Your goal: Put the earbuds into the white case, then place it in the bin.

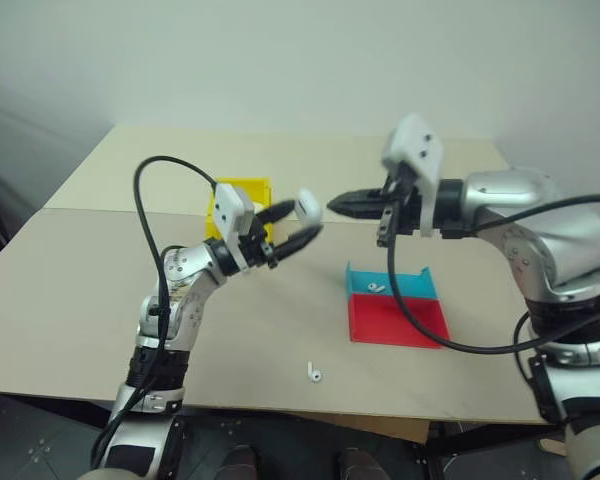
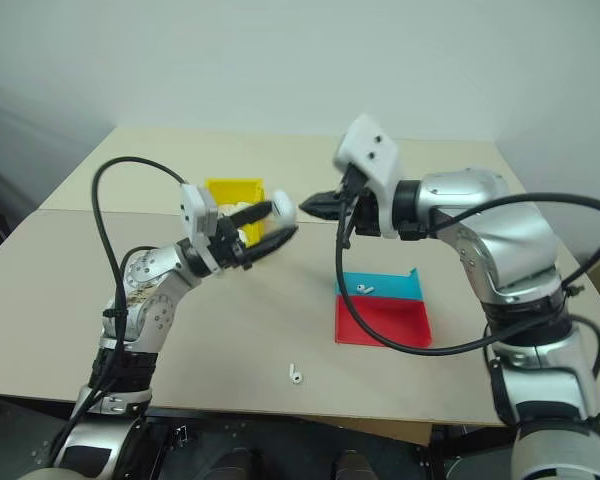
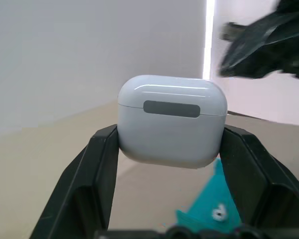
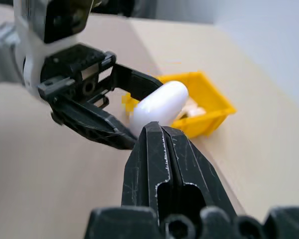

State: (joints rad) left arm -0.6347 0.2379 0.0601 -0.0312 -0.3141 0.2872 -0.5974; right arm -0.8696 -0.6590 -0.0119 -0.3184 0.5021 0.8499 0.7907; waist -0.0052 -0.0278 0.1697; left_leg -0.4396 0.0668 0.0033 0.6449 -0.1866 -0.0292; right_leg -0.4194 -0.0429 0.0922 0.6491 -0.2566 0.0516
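Small glossy white rounded earbud case (image 3: 172, 121) sits clamped between the two black fingers of your left tool (image 1: 302, 222), lid closed, held up off the counter (image 1: 90, 290) in front of the bright yellow plastic bin (image 1: 242, 190). Your right tool (image 1: 342, 206) is fully closed on nothing, its tip aimed at the case and just beside it, not touching as far as I can tell.

Earbuds are most likely in already, though one tiny white stemmed earbud (image 1: 314, 375) lies loose on the counter near the front edge, another (image 1: 375, 288) sits in the blue tray (image 1: 420, 287) next to the flat red tray (image 1: 398, 322).

My read: you're at the bin step, closed case on its way there. Next move calls for the left grip to carry the case to the bin and let go, while the right tool draws away. Leave both loose earbuds where they are. Bin comes last.

Something white already lies inside the bin; can't tell what.
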